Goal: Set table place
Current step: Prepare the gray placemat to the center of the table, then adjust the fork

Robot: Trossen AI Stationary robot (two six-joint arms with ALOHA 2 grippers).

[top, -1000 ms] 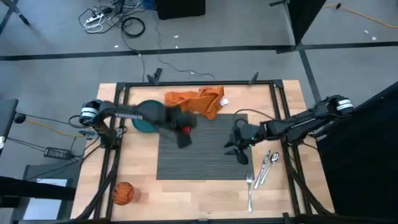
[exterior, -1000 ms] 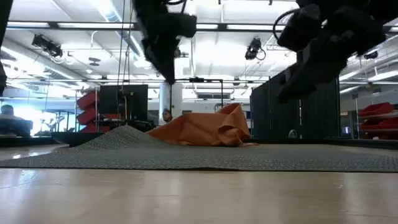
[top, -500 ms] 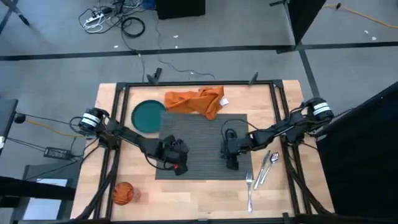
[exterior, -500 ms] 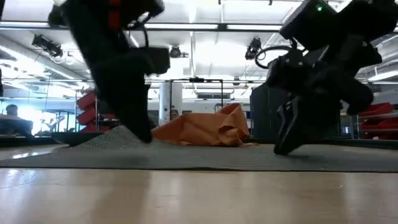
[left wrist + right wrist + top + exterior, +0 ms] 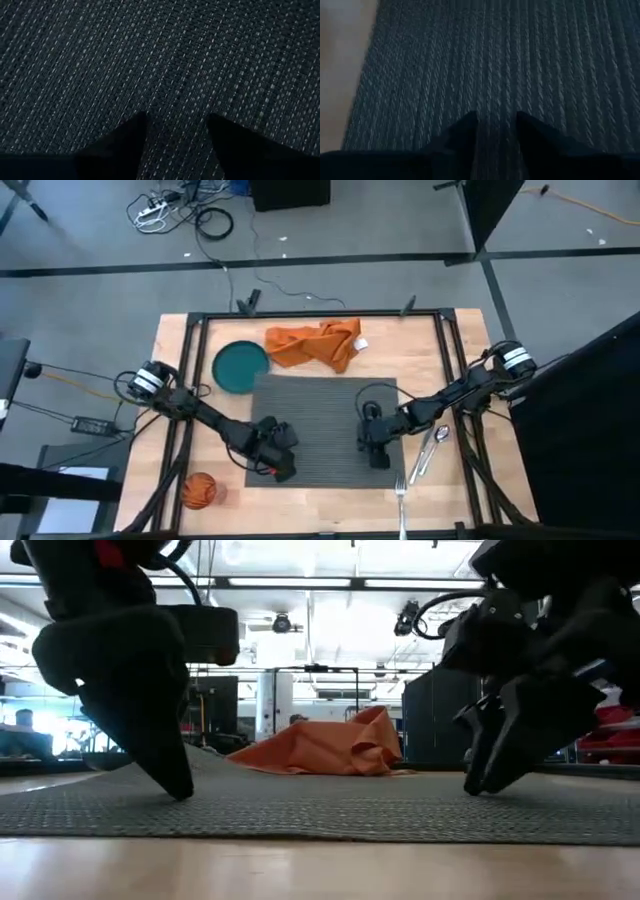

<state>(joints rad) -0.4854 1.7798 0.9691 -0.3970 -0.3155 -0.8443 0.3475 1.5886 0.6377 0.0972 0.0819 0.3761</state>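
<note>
High view: placemat (image 5: 320, 420) under both pincers' tips.

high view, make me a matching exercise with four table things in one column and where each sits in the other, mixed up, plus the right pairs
Things:
1. teal plate
2. orange napkin
3. orange ball
4. placemat

Places:
A. near-left corner of the table, lying on bare wood
B. middle of the table, under both grippers
C. far edge, crumpled beyond the placemat
D. beside the placemat's far-left corner

Pairs: 1-D, 2-C, 3-A, 4-B

The left gripper and right gripper both have their fingers down on the placemat, slightly parted.
</note>
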